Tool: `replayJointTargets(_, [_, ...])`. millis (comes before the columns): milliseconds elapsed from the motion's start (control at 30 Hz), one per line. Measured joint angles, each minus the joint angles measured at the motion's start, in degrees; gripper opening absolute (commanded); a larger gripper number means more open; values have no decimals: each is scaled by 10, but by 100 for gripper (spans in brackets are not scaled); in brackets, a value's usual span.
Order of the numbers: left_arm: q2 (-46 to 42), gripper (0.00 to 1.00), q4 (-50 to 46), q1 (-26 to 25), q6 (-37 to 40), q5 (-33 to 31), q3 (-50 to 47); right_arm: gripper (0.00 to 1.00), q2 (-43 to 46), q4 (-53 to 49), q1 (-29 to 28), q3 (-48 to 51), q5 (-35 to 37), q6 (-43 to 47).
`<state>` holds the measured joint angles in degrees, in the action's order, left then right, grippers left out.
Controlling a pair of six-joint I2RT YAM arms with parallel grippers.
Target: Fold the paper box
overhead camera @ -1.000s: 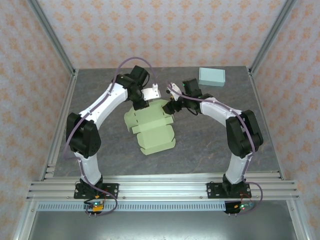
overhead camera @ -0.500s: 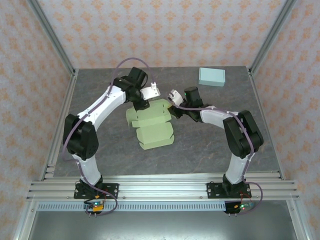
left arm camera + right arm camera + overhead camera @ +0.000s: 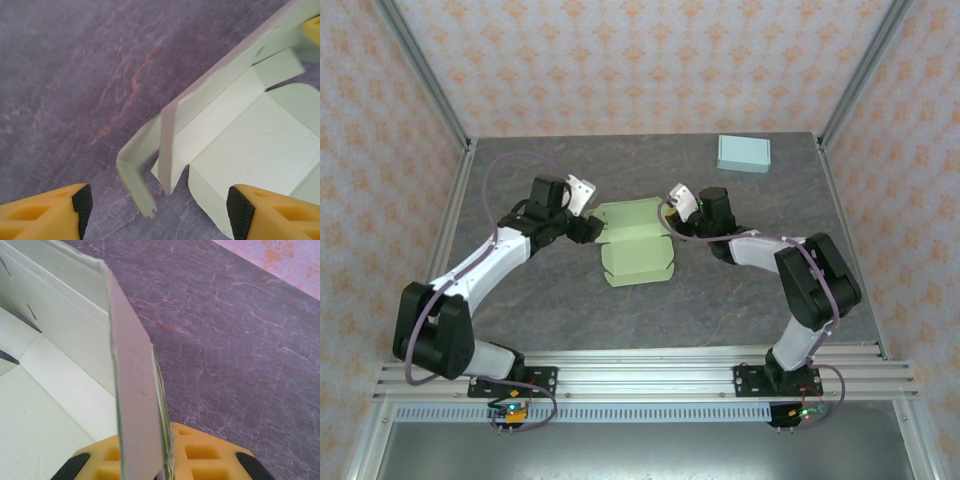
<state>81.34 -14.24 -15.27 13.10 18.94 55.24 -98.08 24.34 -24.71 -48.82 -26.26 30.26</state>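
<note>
We pinch the paper box (image 3: 635, 245), likely light and floppy, by its upright wall in our right claw (image 3: 160, 462), with the left claw (image 3: 157, 210) spread just beside it.

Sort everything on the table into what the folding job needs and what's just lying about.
Job: green box, partly folded; right gripper, shut on its side flap; left gripper, open at its other side.
Lying about: blue box, far right corner, untouched.
</note>
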Motion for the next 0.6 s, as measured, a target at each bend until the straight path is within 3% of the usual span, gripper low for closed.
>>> replayJointTargets(300, [74,63,143,0,-72,-22,-35,17,0,14,2,6,6,-11])
replayJointTargets(400, [82,53,161,0,-71,-22,-34,17,0,14,4,6,6,-12])
replayJointTargets(600, [83,57,163,0,-75,-2,-34,17,0,17,4,6,19,-21])
